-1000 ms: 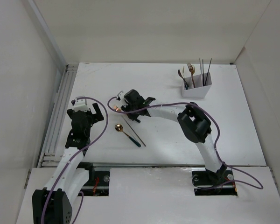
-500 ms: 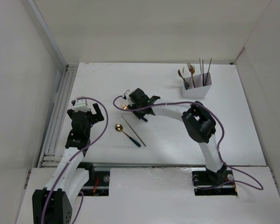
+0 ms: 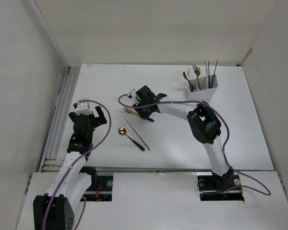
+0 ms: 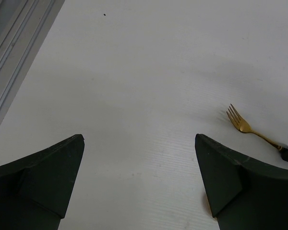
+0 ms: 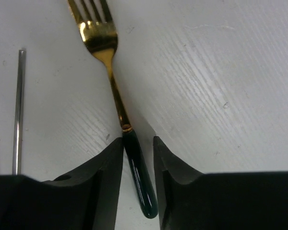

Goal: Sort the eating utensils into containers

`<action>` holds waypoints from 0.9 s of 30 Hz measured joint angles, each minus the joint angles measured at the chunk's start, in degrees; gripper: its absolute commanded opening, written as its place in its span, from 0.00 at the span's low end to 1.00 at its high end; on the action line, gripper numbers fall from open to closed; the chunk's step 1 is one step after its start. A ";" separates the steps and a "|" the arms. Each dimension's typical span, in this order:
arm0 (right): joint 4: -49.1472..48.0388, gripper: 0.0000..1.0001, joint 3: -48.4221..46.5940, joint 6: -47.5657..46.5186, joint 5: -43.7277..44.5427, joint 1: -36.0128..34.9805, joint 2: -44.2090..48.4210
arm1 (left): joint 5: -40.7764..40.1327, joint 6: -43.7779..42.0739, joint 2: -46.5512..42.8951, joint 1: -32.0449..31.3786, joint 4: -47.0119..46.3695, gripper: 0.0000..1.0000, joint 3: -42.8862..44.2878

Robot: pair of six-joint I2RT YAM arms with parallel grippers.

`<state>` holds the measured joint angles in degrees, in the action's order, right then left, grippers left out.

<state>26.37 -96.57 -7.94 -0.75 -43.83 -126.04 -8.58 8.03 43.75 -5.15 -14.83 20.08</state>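
Right gripper point(image 5: 138, 142) straddles the gold fork point(image 5: 100, 40) at its dark handle, grip unclear; squeezing squarely should precede lifting toward the white bin point(image 3: 201, 94).

We look down on a white table point(image 3: 173, 143) boxed in by plain white walls: a back panel point(image 3: 149, 28) at 12 o'clock, one side panel point(image 3: 19, 86) at 9 o'clock and another at 3 o'clock. A grooved metal rail point(image 3: 56, 124) runs along the table's 9 o'clock edge. At 6 o'clock lies a white ledge point(image 3: 153, 201). The light is even and the shadows are soft.
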 measured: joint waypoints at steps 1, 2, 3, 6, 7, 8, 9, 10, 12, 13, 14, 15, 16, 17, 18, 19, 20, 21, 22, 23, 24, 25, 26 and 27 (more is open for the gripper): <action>0.00 0.28 0.02 -0.48 -0.68 0.07 0.00 | 0.00 0.00 0.00 0.00 -0.11 1.00 -0.07; 0.07 0.20 0.02 -0.94 -1.46 0.15 0.00 | 0.00 0.00 -0.02 0.00 -0.31 1.00 -0.22; 0.13 0.01 0.04 -1.49 -2.05 0.17 0.00 | 0.00 0.00 -0.02 0.00 -0.35 1.00 -0.35; 0.20 0.00 0.00 -2.21 -3.04 0.17 0.00 | 0.00 0.00 -0.02 0.00 -0.39 1.00 -0.81; 0.15 0.00 0.00 -2.45 -3.39 0.35 0.00 | 0.02 0.00 -0.02 0.00 -0.39 1.00 -0.87; 0.11 0.00 0.00 -2.64 -3.96 0.68 0.00 | 0.00 0.00 -0.02 0.00 -0.39 1.00 -0.87; 0.00 0.00 0.00 -2.78 -4.70 0.90 0.00 | 0.00 0.00 -0.02 0.00 -0.39 1.00 -0.87; -0.07 0.00 0.02 -2.73 -5.73 1.27 0.11 | 0.00 0.00 -0.02 0.00 -0.39 1.00 -0.87; -1.27 0.00 1.29 -2.47 -8.66 2.93 0.66 | 0.00 0.00 -0.02 0.00 -0.39 1.00 -0.87; -1.70 0.00 2.01 -2.23 -9.44 3.72 1.16 | 0.00 0.00 -0.02 0.00 -0.42 1.00 -0.87; -2.25 0.00 3.15 -2.10 -10.40 4.81 1.90 | 0.00 0.00 -0.02 0.00 -0.42 1.00 -0.87; -2.64 0.00 4.09 -1.90 -10.97 5.97 2.69 | 0.00 0.00 -0.02 0.00 -0.39 1.00 -0.87; -3.13 0.00 5.07 -1.68 -11.74 7.48 3.69 | 0.02 0.00 -0.02 0.00 -0.42 1.00 -0.87; -3.69 0.00 5.90 -1.51 -12.09 9.03 4.85 | 0.00 0.00 -0.02 0.00 -0.39 1.00 -0.87; -4.48 0.00 6.84 -1.36 -12.50 10.69 6.29 | 0.00 0.00 -0.02 0.00 -0.39 1.00 -0.87; -5.22 0.00 7.65 -1.25 -12.87 12.22 7.82 | 0.00 0.00 -0.02 0.00 -0.39 1.00 -0.87; -5.95 0.00 8.31 -1.09 -13.05 13.60 9.44 | 0.00 -0.02 -0.02 0.00 -0.42 1.00 -0.87; -6.82 0.00 8.81 -0.98 -13.29 15.15 11.21 | 0.00 -0.02 -0.02 0.00 -0.42 1.00 -0.87; -8.17 0.00 9.33 -0.76 -13.55 16.94 13.27 | 0.00 -0.02 -0.02 0.00 -0.42 1.00 -0.87; -9.09 0.00 9.53 -0.59 -13.73 18.18 14.88 | 0.00 -0.02 0.00 0.00 -0.42 1.00 -0.87; -10.32 0.00 9.77 -0.55 -13.73 19.65 16.72 | 0.02 -0.02 0.00 0.00 -0.39 1.00 -0.87; -11.54 0.00 9.94 -0.52 -13.16 21.27 18.49 | 0.00 -0.04 0.02 0.00 -0.39 1.00 -0.87; -12.79 0.00 10.10 -0.59 -12.41 22.71 20.11 | 0.00 -0.02 0.07 0.00 -0.39 1.00 -0.87; -14.10 0.00 10.23 -0.74 -11.45 24.17 21.57 | 0.00 -0.02 0.11 0.00 -0.39 1.00 -0.87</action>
<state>12.27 -86.35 -8.69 -12.21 -19.66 -104.47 -8.58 8.01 43.86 -5.15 -15.22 19.20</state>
